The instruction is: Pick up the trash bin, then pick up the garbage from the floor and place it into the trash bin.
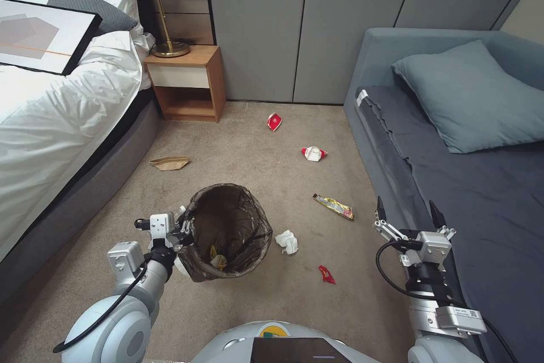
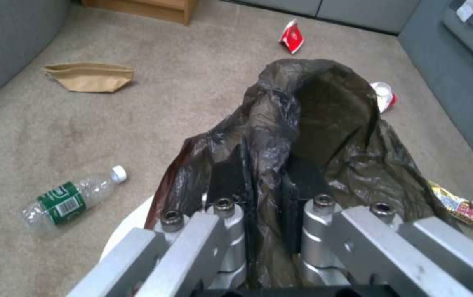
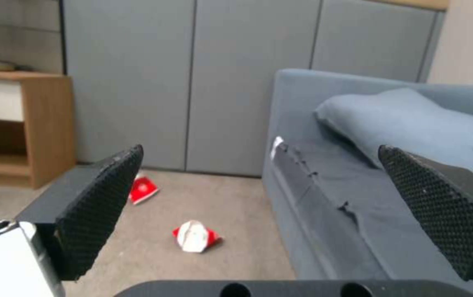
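The trash bin point(image 1: 229, 233), a white pail lined with a dark brown bag, is held up above the floor point(image 1: 255, 148) and leans slightly. My left gripper point(image 1: 184, 228) is shut on its near-left rim; in the left wrist view the gripper point(image 2: 264, 177) pinches the bag-covered rim of the trash bin point(image 2: 324, 123). Some litter lies inside. Garbage lies scattered: a white tissue point(image 1: 288, 241), a red wrapper point(image 1: 326, 274), a yellow wrapper point(image 1: 333, 206), two crushed red-and-white cups point(image 1: 313, 153) point(image 1: 274, 121), a brown paper bag point(image 1: 169, 163) and a plastic bottle point(image 2: 74, 198). My right gripper point(image 1: 408, 213) hangs open at the sofa's edge, holding nothing.
A bed point(image 1: 51, 108) runs along the left, with a wooden nightstand point(image 1: 187, 82) and a lamp behind it. A blue-grey sofa point(image 1: 453, 182) with a cushion lines the right. Grey wall panels point(image 1: 283, 23) close the back. Carpet between them is open.
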{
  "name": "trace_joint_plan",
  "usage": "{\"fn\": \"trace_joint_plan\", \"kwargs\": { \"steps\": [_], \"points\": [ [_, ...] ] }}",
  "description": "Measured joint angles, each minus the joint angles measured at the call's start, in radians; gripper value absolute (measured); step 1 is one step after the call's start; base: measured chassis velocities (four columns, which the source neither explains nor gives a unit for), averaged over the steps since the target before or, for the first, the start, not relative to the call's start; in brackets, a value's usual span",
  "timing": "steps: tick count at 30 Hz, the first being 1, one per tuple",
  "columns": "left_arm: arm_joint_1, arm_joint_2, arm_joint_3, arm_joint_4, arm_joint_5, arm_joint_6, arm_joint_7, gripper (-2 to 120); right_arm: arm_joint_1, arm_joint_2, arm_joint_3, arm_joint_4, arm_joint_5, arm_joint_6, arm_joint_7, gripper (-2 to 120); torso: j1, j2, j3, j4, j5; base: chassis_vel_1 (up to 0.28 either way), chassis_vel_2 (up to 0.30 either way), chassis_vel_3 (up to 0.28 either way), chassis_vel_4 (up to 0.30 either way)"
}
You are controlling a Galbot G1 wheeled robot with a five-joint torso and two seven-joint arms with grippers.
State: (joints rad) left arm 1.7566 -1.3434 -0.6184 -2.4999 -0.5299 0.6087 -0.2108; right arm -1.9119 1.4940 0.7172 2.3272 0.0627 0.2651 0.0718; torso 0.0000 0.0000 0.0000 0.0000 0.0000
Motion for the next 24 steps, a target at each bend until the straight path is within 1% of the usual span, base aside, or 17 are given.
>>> {"fn": "trace_joint_plan", "kwargs": {
  "steps": [1, 4, 5, 8, 9, 11, 12, 15, 16, 19, 20, 24],
  "points": [
    [0.000, 0.000, 0.000, 0.000, 0.000, 0.000, 0.000, 8, 0.000, 0.000, 0.000, 0.000, 0.000, 0.000, 0.000, 100, 0.000, 0.000, 0.000, 0.0000, 0.0000, 0.000, 0.000, 0.000, 0.000],
    [0.002, 0.003, -0.003, 0.000, 0.000, 0.000, 0.000, 8, 0.020, -0.026, 0.020, -0.012, 0.042, -0.062, -0.044, 100, 0.000, 0.000, 0.000, -0.0001, 0.0000, 0.000, 0.000, 0.000, 0.000],
    [0.002, 0.003, -0.003, 0.000, 0.000, 0.000, 0.000, 8, 0.020, -0.026, 0.020, -0.012, 0.042, -0.062, -0.044, 100, 0.000, 0.000, 0.000, -0.0001, 0.0000, 0.000, 0.000, 0.000, 0.000],
    [0.006, 0.008, -0.012, 0.000, -0.002, -0.003, 0.000, 8, 0.044, -0.093, 0.041, -0.044, 0.103, -0.132, -0.079, 100, 0.000, 0.000, 0.000, 0.0001, 0.0001, 0.000, 0.000, 0.000, 0.000],
    [0.006, 0.008, -0.012, 0.000, -0.002, -0.003, 0.000, 8, 0.044, -0.093, 0.041, -0.044, 0.103, -0.132, -0.079, 100, 0.000, 0.000, 0.000, 0.0001, 0.0001, 0.000, 0.000, 0.000, 0.000],
    [0.010, 0.010, -0.018, 0.000, -0.004, -0.004, 0.000, 8, 0.056, -0.131, 0.042, -0.062, 0.143, -0.175, -0.092, 100, 0.000, 0.000, 0.000, 0.0002, 0.0002, 0.000, 0.000, 0.000, 0.000],
    [0.010, 0.010, -0.018, 0.000, -0.004, -0.004, 0.000, 8, 0.056, -0.131, 0.042, -0.062, 0.143, -0.175, -0.092, 100, 0.000, 0.000, 0.000, 0.0002, 0.0002, 0.000, 0.000, 0.000, 0.000],
    [0.016, 0.012, -0.023, 0.000, -0.004, -0.006, 0.000, 8, 0.068, -0.187, 0.021, -0.095, 0.198, -0.237, -0.102, 100, 0.000, 0.000, 0.000, 0.0000, 0.0001, 0.000, 0.000, 0.000, 0.000],
    [0.016, 0.012, -0.023, 0.000, -0.004, -0.006, 0.000, 8, 0.068, -0.187, 0.021, -0.095, 0.198, -0.237, -0.102, 100, 0.000, 0.000, 0.000, 0.0000, 0.0001, 0.000, 0.000, 0.000, 0.000],
    [0.021, 0.012, -0.029, 0.000, -0.005, -0.007, 0.000, 8, 0.086, -0.238, -0.017, -0.132, 0.226, -0.274, -0.108, 100, 0.000, 0.000, 0.000, 0.0000, 0.0002, 0.000, 0.000, 0.000, 0.000],
    [0.021, 0.012, -0.029, 0.000, -0.005, -0.007, 0.000, 8, 0.086, -0.238, -0.017, -0.132, 0.226, -0.274, -0.108, 100, 0.000, 0.000, 0.000, 0.0000, 0.0002, 0.000, 0.000, 0.000, 0.000],
    [0.025, 0.017, -0.042, 0.000, -0.009, -0.007, 0.000, 8, 0.116, -0.327, -0.088, -0.180, 0.285, -0.348, -0.118, 100, 0.000, 0.000, 0.000, 0.0000, 0.0002, 0.000, 0.000, 0.000, 0.000]
  ]
}}
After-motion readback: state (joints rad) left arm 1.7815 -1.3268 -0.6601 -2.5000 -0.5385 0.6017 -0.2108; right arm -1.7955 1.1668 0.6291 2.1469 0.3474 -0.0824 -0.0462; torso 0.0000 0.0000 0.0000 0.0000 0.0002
